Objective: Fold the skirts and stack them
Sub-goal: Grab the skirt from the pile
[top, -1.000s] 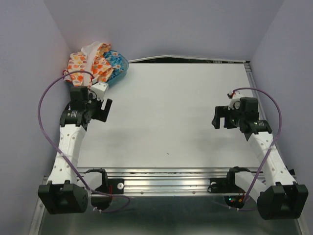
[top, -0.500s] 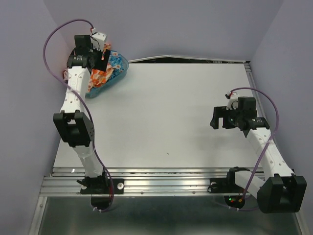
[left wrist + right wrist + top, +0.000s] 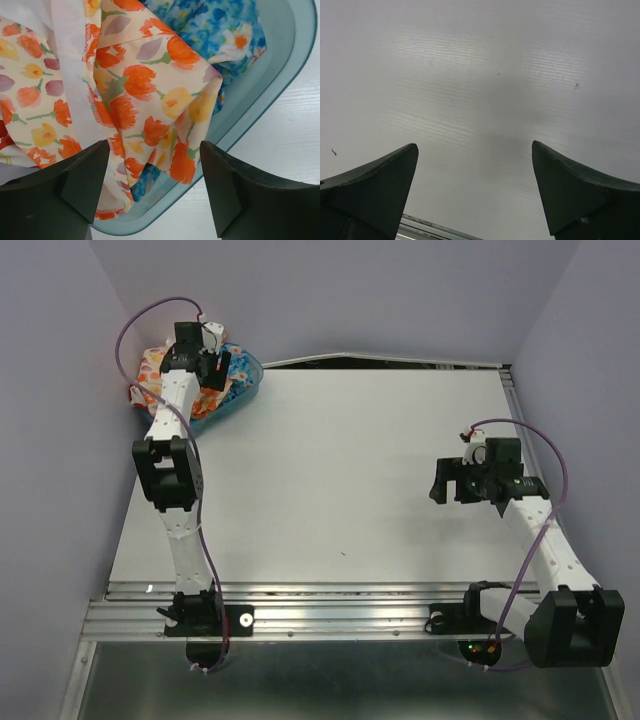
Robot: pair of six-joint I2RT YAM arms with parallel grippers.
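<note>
The cream-yellow skirt with orange-red flowers is heaped in the translucent blue basket and hangs over its left rim. The blue floral skirt lies crumpled under and beside it. In the top view the cream skirt and blue skirt fill the basket in the far left corner. My left gripper hovers over the basket, open, its fingers on either side of the cream skirt's hanging fold without pinching it. At mid-right my right gripper stands open above bare table.
The basket sits tight against the purple left wall and the back wall. A metal rail runs along the white table's near edge, by the arm bases. A dark gap runs along the table's back edge.
My left arm has stretched out from in front of the basket to above it, and its jaws have narrowed slightly. The right arm has hardly moved.
</note>
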